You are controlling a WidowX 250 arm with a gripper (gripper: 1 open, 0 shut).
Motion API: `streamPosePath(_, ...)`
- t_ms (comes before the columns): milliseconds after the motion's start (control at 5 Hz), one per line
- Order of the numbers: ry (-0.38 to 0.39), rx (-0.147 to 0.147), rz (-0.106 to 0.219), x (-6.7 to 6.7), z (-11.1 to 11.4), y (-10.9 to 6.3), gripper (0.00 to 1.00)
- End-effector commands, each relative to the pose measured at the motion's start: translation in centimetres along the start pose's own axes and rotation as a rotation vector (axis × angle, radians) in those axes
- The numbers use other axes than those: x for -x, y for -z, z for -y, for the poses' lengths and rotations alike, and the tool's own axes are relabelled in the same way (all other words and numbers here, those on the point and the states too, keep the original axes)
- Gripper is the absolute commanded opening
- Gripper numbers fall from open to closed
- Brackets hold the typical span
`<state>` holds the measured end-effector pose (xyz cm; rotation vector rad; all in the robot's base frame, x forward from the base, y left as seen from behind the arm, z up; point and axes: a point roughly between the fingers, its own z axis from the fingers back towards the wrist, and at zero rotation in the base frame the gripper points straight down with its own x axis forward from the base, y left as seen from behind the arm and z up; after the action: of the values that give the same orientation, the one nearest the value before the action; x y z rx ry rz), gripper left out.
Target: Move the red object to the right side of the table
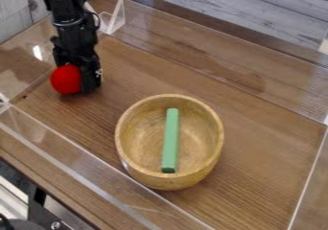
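Strawberry-like toy, bright red and rounded point(67, 79), sits on the left side of the brown wood-grain desk point(179, 42), near the clear acrylic wall on that edge! Black fingers point(77, 66) of the gripper are right down at it, coming in from the far left, overlapping the toy's far and right sides; they stand released, spread wide, and whether they touch the red surface, I cannot tell. Over to the right and nearer, well apart from the toy, there's the round light wooden bowl point(134, 157), and inside it lies a green rectangular block point(171, 140), long and narrow, one end pointing far, the other near!
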<state>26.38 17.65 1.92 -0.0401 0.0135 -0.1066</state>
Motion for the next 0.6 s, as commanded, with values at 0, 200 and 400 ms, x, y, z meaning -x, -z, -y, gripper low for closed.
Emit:
streamPosePath(0, 0.01, -0.01, 0.031, 0.1, -0.4, -1.2, 1.0)
streamPosePath(200, 0.023, 0.009, 0.027, 0.7, -0.1, -1.2, 1.0)
streamPosePath(400, 0.003, 0.027, 0.019, 1.2, -0.1, -1.4, 1.0)
